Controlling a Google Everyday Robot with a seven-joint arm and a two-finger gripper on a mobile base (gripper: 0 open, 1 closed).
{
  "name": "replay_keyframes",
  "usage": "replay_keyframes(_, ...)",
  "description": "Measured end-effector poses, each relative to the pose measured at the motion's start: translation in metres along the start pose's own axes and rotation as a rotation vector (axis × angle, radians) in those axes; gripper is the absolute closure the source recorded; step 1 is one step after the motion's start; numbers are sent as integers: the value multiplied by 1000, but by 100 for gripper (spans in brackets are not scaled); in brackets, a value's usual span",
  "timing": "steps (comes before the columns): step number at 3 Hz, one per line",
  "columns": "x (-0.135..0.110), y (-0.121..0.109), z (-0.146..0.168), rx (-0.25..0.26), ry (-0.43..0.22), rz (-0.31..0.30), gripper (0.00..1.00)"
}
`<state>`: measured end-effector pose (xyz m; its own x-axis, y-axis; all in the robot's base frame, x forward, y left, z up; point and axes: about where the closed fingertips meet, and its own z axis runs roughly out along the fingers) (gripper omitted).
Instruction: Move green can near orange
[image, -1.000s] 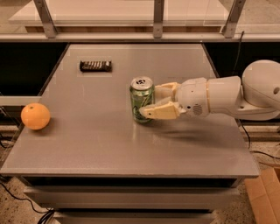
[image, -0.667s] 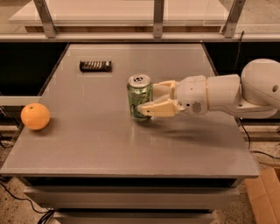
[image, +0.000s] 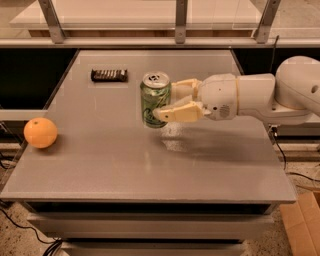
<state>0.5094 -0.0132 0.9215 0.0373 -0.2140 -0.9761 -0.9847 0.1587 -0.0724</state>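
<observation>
A grey desk (image: 210, 170) under dim light; the gripper (image: 167, 100) is over its middle, fingers (image: 182, 112) clamped around the upright green can (image: 150, 102); the orange (image: 40, 132) lies well beyond the fingertips, near the desk's edge; the grasp looks done, the carry across remains.

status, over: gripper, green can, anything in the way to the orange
gripper mid-table, shut on green can, can upright. orange at left edge, well apart. nothing between them; snack bar further back, off the line.
</observation>
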Motion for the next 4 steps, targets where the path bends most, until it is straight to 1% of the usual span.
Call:
replay_keyframes(1, -35, 4, 18, -71, -74, -63, 100)
replay_keyframes(2, -50, 6, 26, -101, -105, -92, 100)
replay_keyframes(3, -50, 6, 26, -102, -105, -92, 100)
replay_keyframes(4, -53, 9, 37, -138, -105, -96, 100)
